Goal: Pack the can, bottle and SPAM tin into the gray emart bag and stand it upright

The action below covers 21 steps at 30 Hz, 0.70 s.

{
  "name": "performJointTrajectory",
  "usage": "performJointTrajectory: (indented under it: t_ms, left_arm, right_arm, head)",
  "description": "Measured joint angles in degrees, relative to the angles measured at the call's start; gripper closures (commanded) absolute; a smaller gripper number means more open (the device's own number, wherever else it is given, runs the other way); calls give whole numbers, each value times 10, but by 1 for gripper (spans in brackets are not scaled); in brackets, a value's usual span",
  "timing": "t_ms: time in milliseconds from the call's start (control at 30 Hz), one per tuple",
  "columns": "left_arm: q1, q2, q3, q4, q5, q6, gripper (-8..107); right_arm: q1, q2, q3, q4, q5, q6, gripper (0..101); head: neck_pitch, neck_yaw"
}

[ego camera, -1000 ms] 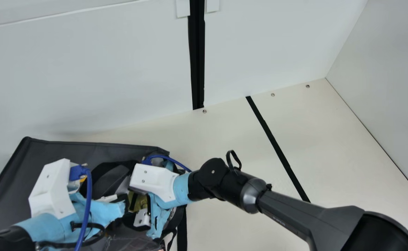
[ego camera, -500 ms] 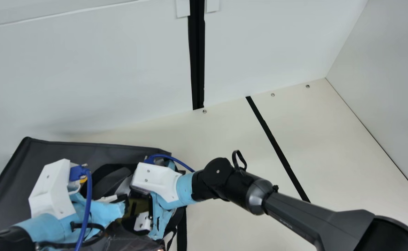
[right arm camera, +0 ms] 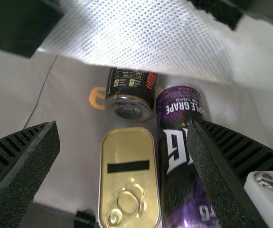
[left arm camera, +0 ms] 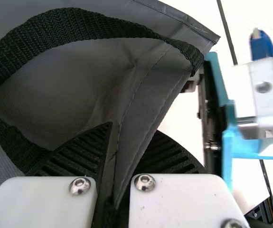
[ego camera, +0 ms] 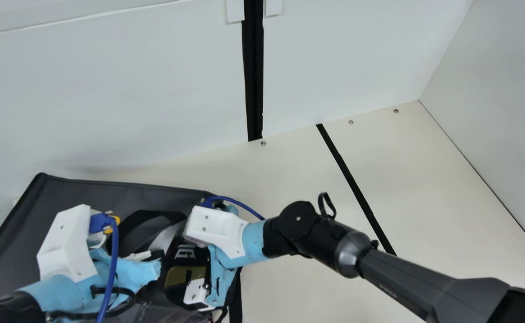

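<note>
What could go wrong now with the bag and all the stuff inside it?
The left gripper pinches only a fold of the gray bag, so the cloth might slip out.

The right gripper is open right over the bottle and SPAM tin, and might bump them.

The bottle and can might roll or clunk together when the bag gets stood up.

White walls (ego camera: 123,85), black upright strip (ego camera: 254,67), cream table (ego camera: 423,179)
</note>
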Motion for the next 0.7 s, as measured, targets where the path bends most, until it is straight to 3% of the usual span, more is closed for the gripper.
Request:
performJointTrajectory:
  t_ms: [700]
  left_arm:
    - [0, 0, 0, 0, 0, 0, 107]
  right_arm:
    - [-90, -104, 79, -32, 72, -2, 6]
  head:
    - [0, 0]
